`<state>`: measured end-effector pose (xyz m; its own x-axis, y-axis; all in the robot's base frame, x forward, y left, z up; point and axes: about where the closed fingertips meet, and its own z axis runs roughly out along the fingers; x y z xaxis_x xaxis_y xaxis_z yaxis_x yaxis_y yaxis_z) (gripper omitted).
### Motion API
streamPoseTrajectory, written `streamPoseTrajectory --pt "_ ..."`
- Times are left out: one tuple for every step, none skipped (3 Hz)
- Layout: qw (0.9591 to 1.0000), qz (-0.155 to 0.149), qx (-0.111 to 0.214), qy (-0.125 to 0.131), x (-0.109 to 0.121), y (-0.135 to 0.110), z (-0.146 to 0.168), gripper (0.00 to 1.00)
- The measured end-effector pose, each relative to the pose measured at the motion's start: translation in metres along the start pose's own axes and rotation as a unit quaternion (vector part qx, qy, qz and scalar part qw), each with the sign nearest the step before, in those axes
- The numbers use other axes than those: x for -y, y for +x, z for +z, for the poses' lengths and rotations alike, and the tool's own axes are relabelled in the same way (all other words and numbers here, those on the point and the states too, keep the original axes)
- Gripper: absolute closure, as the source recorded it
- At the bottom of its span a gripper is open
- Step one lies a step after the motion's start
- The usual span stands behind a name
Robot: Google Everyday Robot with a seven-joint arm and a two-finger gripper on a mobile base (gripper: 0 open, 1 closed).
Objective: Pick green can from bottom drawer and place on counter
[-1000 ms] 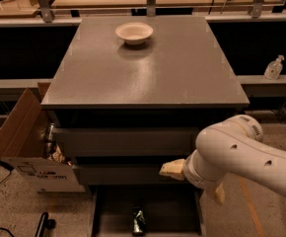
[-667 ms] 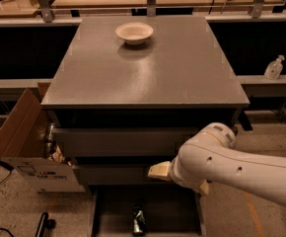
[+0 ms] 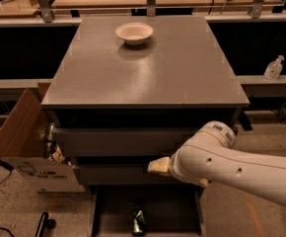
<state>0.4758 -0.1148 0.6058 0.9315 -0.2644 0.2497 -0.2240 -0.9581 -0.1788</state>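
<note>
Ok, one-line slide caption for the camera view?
Gripper at the cabinet front, above the open bottom drawer holding the green can; bowl on counter.

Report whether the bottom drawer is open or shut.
Open: the bottom drawer juts out, green can on its floor; the gripper hovers above it.

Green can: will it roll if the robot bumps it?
The green can looks slim and on its side, so it may roll across the flat bottom drawer. Small, so probably light. The gripper hovers above the drawer.
</note>
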Motion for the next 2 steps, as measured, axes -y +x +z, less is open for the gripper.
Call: streamPoseTrajectory --pt "0.9997 -0.017 0.018 -0.003 0.009 -0.001 0.022 0.0" --pt "0.9992 -0.02 0.032 0.009 0.01 -0.002 0.069 0.0"
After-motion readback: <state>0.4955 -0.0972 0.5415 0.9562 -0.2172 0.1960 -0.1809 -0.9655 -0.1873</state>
